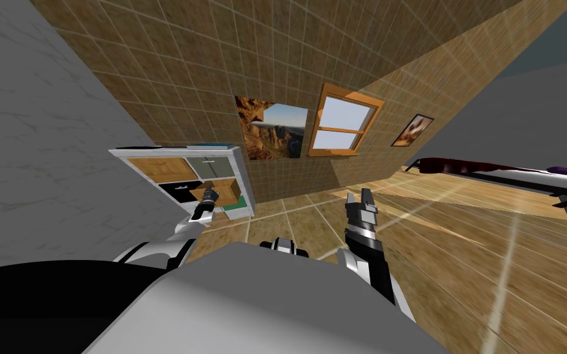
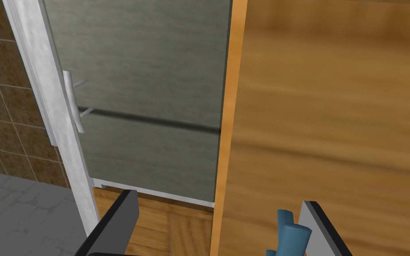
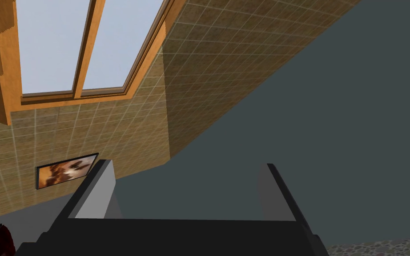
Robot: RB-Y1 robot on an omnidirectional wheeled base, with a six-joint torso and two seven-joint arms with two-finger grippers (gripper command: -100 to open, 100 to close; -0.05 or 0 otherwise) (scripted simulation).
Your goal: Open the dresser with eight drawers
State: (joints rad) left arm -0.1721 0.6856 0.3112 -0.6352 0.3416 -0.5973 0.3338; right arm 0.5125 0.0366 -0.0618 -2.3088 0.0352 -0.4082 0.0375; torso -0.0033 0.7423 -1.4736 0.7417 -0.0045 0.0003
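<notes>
- Dresser (image 1: pixel 181 172): stands in the wall corner; one wooden drawer (image 1: pixel 222 189) projects outward.
- Left pincer (image 2: pixel 218 198): fingers spread across the drawer's front edge; blue handle (image 2: pixel 291 233) lies against one finger.
- Right pincer (image 1: pixel 360 196): spread wide, holding nothing.

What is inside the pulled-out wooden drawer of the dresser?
The interior is hidden: the wooden drawer presents its outer panels to both cameras. The left end effector is at a blue handle.

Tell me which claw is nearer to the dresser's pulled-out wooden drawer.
Left. The left claw is at the front of the wooden drawer, open around its blue handle. The right claw hangs open over the floor, well apart from the dresser.
</notes>
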